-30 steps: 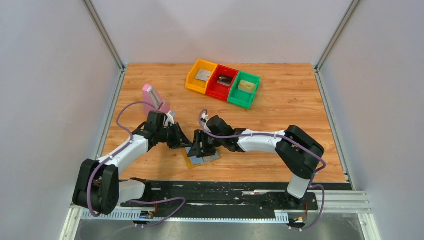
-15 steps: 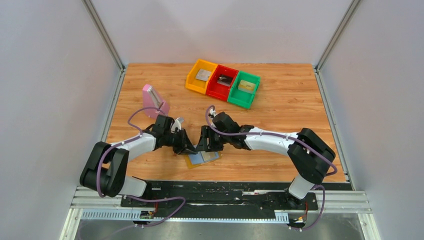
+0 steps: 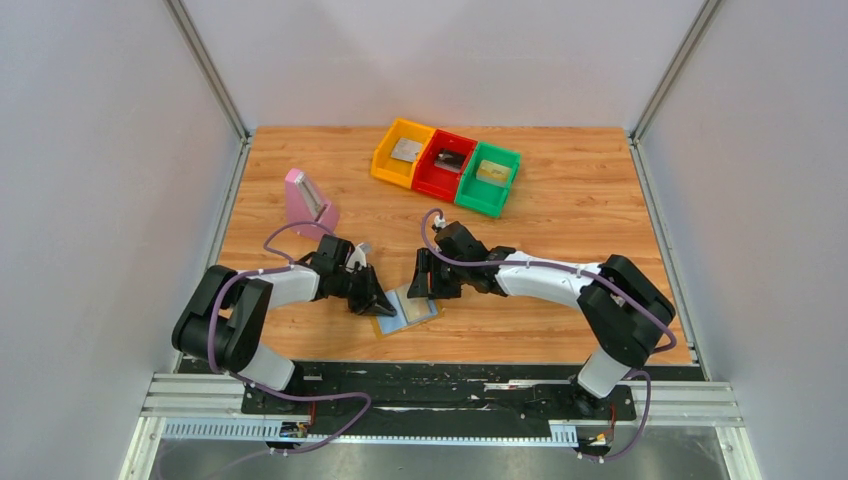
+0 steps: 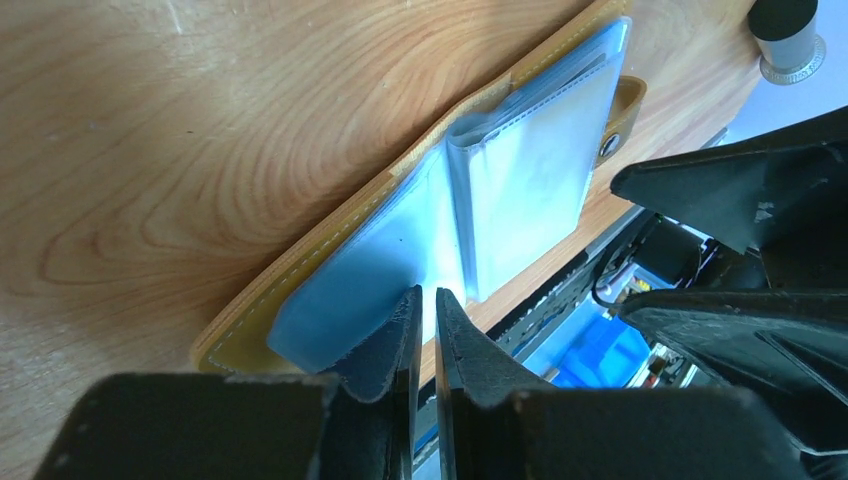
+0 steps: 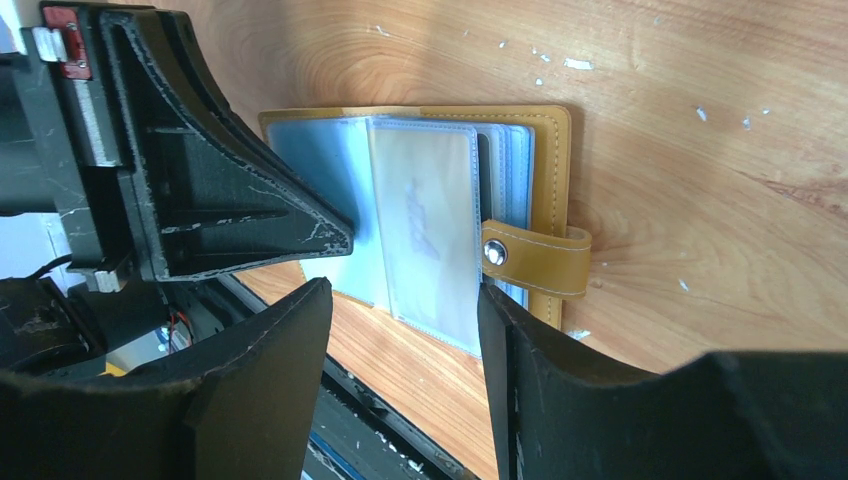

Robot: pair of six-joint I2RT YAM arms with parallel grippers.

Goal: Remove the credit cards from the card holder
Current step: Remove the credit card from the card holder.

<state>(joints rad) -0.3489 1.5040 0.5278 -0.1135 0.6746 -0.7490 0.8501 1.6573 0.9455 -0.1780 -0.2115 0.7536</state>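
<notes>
The card holder (image 3: 408, 311) lies open near the table's front edge, mustard-tan outside, with light blue and clear sleeves showing inside. My left gripper (image 3: 384, 307) is shut, its tips (image 4: 425, 297) resting on the holder's left blue page (image 4: 350, 290). My right gripper (image 3: 424, 284) is open over the holder's right half, its jaws (image 5: 405, 295) apart over the clear sleeve (image 5: 425, 225) and tan tab (image 5: 535, 258). A silver-grey card (image 3: 405, 150), a dark grey card (image 3: 447, 159) and a golden card (image 3: 491, 171) lie in the bins. I cannot tell whether the sleeves hold a card.
A yellow bin (image 3: 385, 157), a red bin (image 3: 432, 175) and a green bin (image 3: 478, 198) stand in a row at the back. A pink block (image 3: 306, 202) stands at the left. The black rail runs just past the holder at the table's front edge (image 3: 470, 366).
My left gripper has moved down onto the holder's left page. My right gripper has drawn back and right, still over the holder.
</notes>
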